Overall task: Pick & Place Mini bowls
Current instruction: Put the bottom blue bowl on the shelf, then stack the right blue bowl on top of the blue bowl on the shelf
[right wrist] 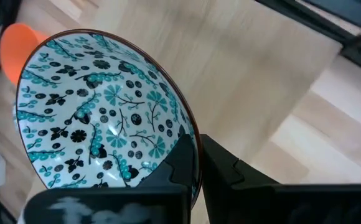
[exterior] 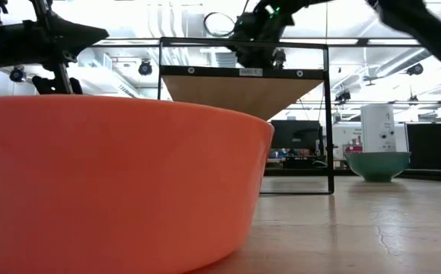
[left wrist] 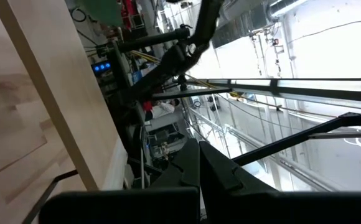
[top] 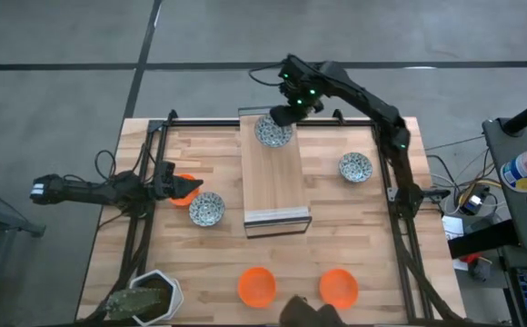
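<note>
The right gripper (top: 286, 113) is at the far end of the table, clamped on the rim of a blue-patterned bowl (top: 273, 133); in the right wrist view its dark fingers (right wrist: 187, 163) pinch that bowl (right wrist: 103, 112) by the edge, one inside and one outside. The bowl sits over the far end of a raised light wooden board (top: 275, 177) that runs down the middle of the table (top: 363, 236). Whether it rests on the board or hangs just above it, I cannot tell.

The left gripper (top: 177, 188) is at the left side of the table, high above an orange bowl (top: 184, 191). Its fingers are closed, but not on that bowl.

Counting the bowls: three blue-patterned ones, namely the held one, one (top: 206, 209) just right of the left gripper, and one (top: 355, 167) to the right of the board. Three orange ones: the one below the left gripper and two at the near edge, one (top: 256, 285) left, one (top: 339, 287) right.

A white pot with a plant (top: 147, 297) stands at the near left corner.
</note>
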Available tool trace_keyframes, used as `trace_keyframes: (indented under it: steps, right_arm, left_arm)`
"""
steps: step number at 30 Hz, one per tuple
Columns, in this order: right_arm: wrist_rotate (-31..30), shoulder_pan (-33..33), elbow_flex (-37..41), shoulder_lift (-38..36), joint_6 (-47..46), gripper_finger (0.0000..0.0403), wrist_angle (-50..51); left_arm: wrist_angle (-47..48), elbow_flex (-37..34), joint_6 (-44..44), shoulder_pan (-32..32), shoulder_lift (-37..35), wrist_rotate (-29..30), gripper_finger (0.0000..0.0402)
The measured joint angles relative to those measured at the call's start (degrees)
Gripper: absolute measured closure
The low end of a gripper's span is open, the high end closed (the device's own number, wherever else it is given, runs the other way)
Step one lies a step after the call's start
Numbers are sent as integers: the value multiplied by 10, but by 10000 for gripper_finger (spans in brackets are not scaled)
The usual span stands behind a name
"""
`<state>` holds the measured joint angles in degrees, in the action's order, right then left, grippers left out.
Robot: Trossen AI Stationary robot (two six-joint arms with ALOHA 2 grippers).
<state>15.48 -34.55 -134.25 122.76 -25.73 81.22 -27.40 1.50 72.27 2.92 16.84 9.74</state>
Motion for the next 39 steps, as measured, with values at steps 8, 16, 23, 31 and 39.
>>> trace_keyframes:
  steps: [8, 16, 23, 31, 39]
  right_arm:
    - [27, -5, 4, 34, 0, 392, 8]
    - [26, -13, 4, 35, 2, 391, 5]
    - [24, -18, 4, 35, 2, 389, -11]
    - [26, -17, 4, 34, 3, 336, -11]
    - [40, -18, -6, 20, 29, 277, -1]
  left_arm:
    - [1, 0, 0, 0, 0, -5, 401]
    - [1, 0, 2, 0, 0, -12, 401]
    - [1, 0, 2, 0, 0, -13, 401]
    - [1, 0, 2, 0, 0, -13, 401]
    - [1, 0, 2, 0, 0, -14, 401]
